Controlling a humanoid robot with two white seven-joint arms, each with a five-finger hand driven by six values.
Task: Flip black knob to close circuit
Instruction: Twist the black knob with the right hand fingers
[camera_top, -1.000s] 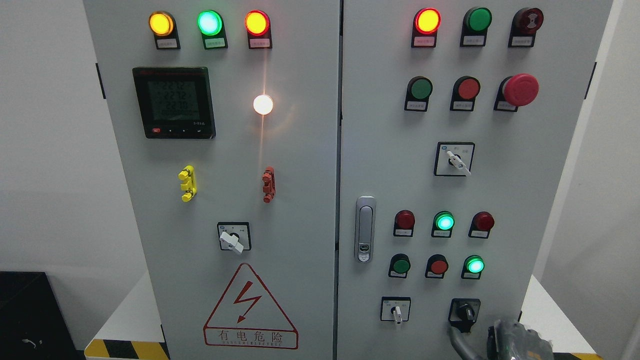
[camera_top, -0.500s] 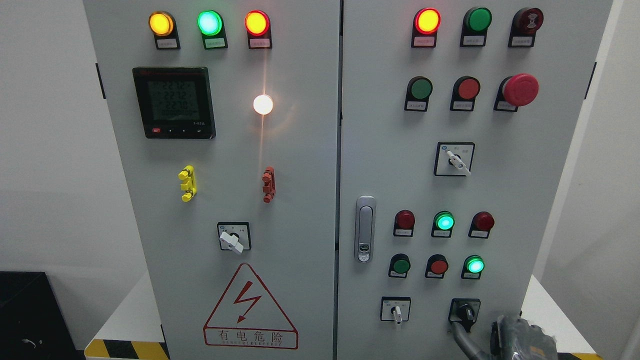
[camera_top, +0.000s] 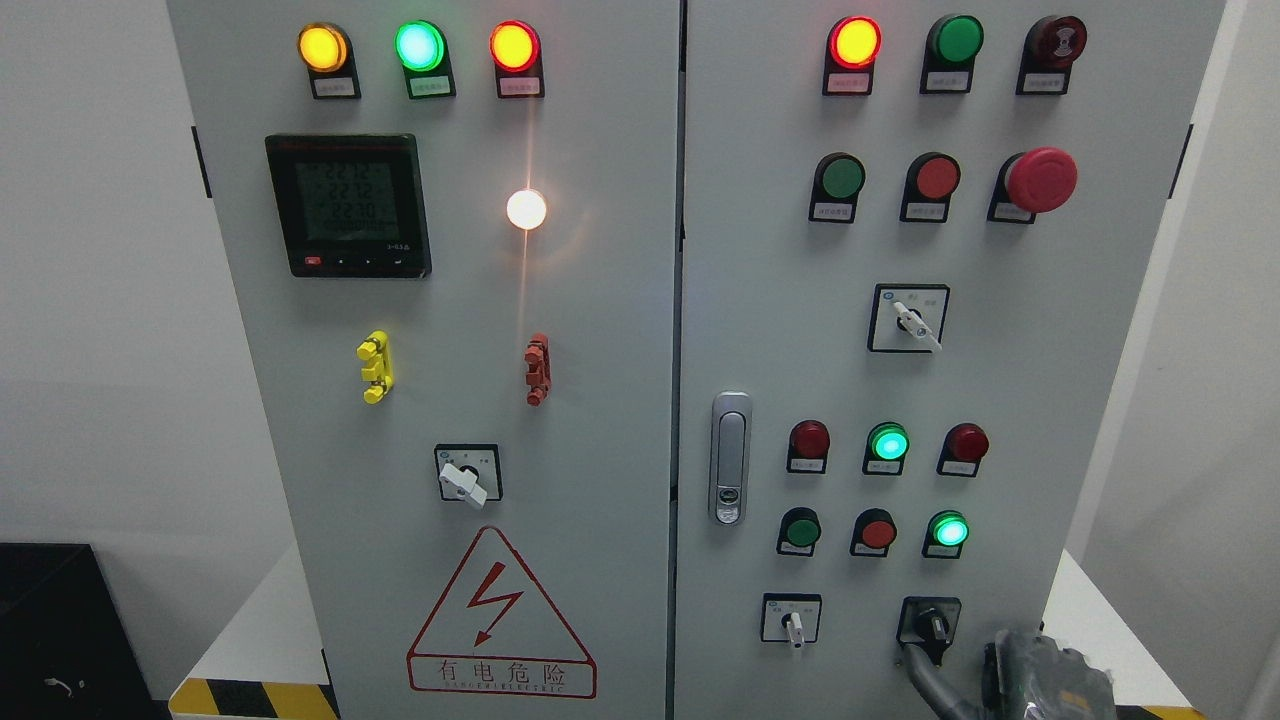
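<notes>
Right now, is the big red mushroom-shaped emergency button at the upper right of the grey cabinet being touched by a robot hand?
No: the red mushroom button stands untouched, while the right hand is low, beside the black knob.

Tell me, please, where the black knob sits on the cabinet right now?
In the head view, the black knob sits at the lower right of the right-hand door, just right of the white selector switch, with the right robot hand at it from below.

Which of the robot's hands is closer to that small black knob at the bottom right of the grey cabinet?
Right. The right hand sits just below and right of the black knob, one finger reaching up to it. The left hand is out of view.
</notes>
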